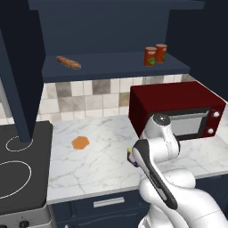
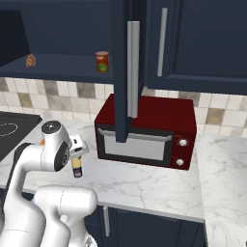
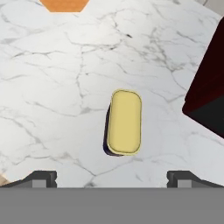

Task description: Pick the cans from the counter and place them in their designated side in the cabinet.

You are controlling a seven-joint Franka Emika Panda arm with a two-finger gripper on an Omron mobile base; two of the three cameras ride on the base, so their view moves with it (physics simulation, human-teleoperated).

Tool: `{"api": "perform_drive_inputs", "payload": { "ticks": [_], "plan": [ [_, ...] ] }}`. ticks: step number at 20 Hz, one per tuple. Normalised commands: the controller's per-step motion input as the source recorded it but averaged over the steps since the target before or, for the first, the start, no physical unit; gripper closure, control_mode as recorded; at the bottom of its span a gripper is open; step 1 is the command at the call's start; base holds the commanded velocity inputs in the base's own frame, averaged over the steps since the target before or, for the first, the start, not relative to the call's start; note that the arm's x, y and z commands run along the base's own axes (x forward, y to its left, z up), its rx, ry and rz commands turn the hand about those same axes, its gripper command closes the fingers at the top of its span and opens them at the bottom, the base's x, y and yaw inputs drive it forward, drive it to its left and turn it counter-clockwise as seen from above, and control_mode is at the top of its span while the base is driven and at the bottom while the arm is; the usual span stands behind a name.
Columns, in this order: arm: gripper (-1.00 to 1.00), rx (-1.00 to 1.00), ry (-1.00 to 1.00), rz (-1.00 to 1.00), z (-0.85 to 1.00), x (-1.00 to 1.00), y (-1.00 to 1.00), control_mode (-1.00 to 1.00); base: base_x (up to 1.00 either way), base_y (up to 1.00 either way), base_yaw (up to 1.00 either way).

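Observation:
A squat yellow tin (image 3: 124, 122) with dark sides lies on the white marble counter (image 3: 65, 87), right under my gripper (image 3: 113, 179). The gripper is open, its fingertips (image 3: 41, 178) spread wide on either side with nothing between them. In the right base view the gripper (image 2: 77, 155) hangs just above the tin (image 2: 76, 167), left of the microwave. My arm hides most of the tin (image 1: 130, 156) in the left base view. Two red cans (image 1: 150, 56) with green labels stand on the right of the cabinet shelf (image 1: 111, 67); one red can (image 2: 102, 61) shows from the right.
A red microwave (image 1: 178, 107) stands on the counter just right of the tin. A flat orange hexagon (image 1: 80, 142) lies to the left. A baguette (image 1: 68, 62) rests on the shelf's left side. The open cabinet door (image 2: 126, 72) juts forward. The black stovetop (image 1: 22, 164) lies far left.

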Motion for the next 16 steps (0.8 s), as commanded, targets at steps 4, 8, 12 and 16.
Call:
{"api": "perform_drive_inputs", "payload": {
  "ticks": [4, 8, 12, 16],
  "plan": [
    [-1.00, 0.00, -0.05, 0.00, -0.29, 0.12, 0.00, -1.00, 0.00, 0.00, 0.00],
    [-1.00, 0.00, -0.02, 0.00, -0.28, 0.11, 0.00, -1.00, 0.00, 0.00, 0.00],
    [-1.00, 0.00, 0.00, -0.01, -0.32, 0.03, -0.04, -1.00, 0.00, 0.00, 0.00],
    [-1.00, 0.00, 0.00, -0.01, -0.40, 0.00, -0.05, -1.00, 0.00, 0.00, 0.00]
  ]
}}
